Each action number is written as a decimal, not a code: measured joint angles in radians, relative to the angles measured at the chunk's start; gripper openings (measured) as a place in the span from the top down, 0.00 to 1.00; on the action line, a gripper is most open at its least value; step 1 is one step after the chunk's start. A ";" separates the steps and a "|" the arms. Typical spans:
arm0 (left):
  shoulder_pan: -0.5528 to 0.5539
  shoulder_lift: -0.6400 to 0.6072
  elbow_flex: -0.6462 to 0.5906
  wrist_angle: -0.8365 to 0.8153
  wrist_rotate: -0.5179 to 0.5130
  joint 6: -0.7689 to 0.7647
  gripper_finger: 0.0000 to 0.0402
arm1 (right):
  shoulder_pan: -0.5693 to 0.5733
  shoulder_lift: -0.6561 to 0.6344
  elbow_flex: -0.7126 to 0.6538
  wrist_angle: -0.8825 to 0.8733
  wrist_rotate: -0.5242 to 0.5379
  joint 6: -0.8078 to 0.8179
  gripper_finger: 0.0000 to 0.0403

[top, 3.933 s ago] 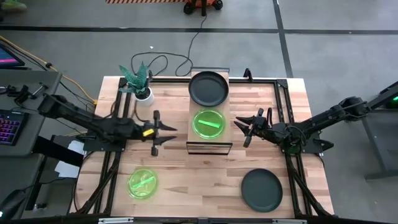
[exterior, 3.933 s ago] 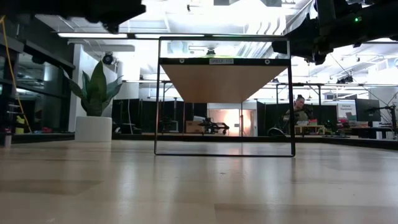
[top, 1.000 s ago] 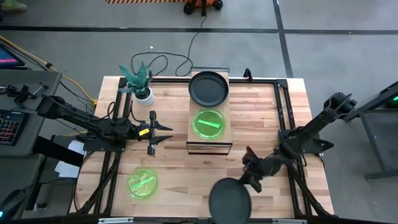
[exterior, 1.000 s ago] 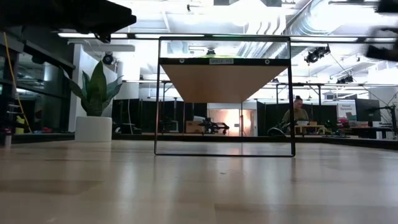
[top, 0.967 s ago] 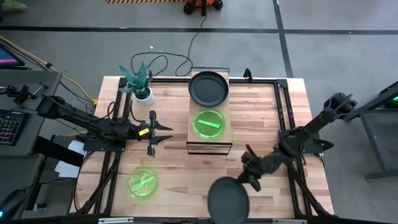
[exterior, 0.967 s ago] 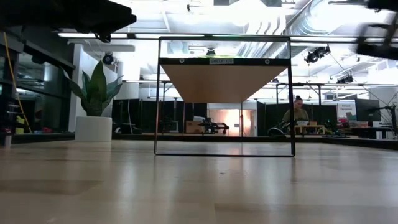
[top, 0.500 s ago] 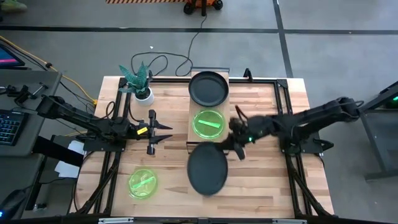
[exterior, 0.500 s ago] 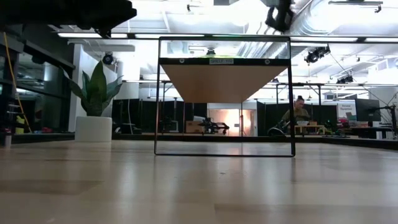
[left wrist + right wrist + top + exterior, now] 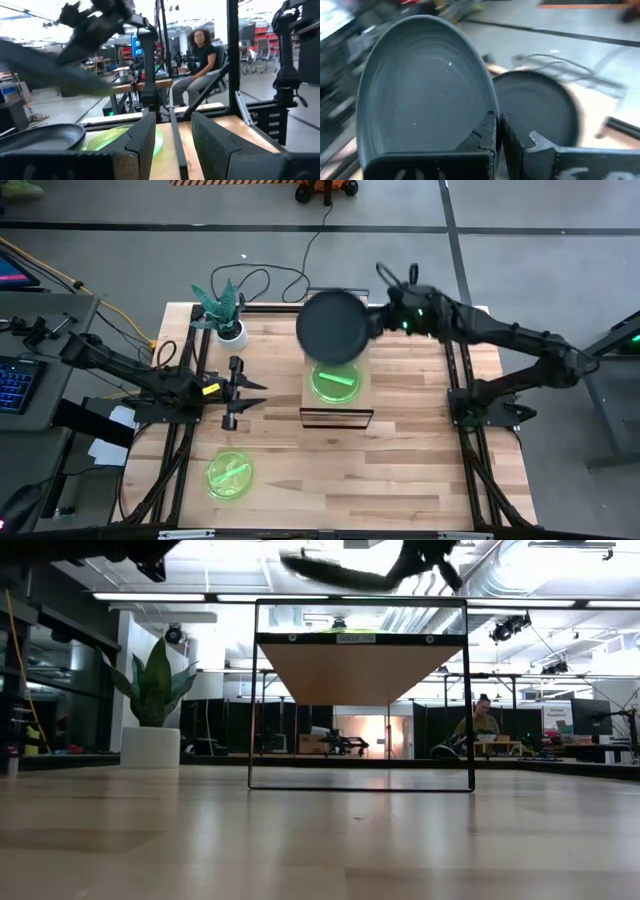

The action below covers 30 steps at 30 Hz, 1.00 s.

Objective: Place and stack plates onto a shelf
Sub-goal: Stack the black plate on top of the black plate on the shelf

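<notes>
My right gripper (image 9: 383,322) is shut on a dark grey plate (image 9: 333,326) and holds it in the air over the far end of the shelf (image 9: 362,408). The low view shows that plate (image 9: 330,572) above the shelf's board (image 9: 360,665). A second dark grey plate (image 9: 540,107) lies on the shelf's far end, under the carried one. A green plate (image 9: 335,379) lies flat on the shelf's near half. Another green plate (image 9: 230,475) lies on the table's near left. My left gripper (image 9: 238,392) waits open, left of the shelf. My right gripper pinches the dark grey plate by its rim (image 9: 489,111) between the two fingers (image 9: 487,134), at the plate's right side. It comes roughly level from the table's right. The plate is lifted clear, slightly tilted, and sticks out from the fingers toward the left.
A white pot with a green plant (image 9: 225,315) stands at the table's far left corner. Black cables (image 9: 285,280) run behind the far edge. A person (image 9: 200,60) sits beyond the table. Bare wood (image 9: 420,470) lies on the table's near right.
My right gripper has swung the dark grey plate from the table's near edge up and toward the far edge, past the shelf's near end, until it hangs over the shelf's far end. It has closed on the rim. My left gripper has drifted a little toward the left.
</notes>
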 joint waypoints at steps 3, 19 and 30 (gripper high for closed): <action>-0.010 -0.028 0.000 -0.024 0.000 0.003 0.71 | -0.095 0.037 0.000 0.003 0.002 0.030 1.00; -0.010 -0.048 0.000 -0.072 0.000 0.001 0.71 | -0.217 0.257 -0.001 0.047 -0.060 0.082 1.00; -0.010 -0.048 0.000 -0.096 -0.001 -0.008 0.71 | -0.217 0.254 -0.001 0.047 -0.071 0.086 1.00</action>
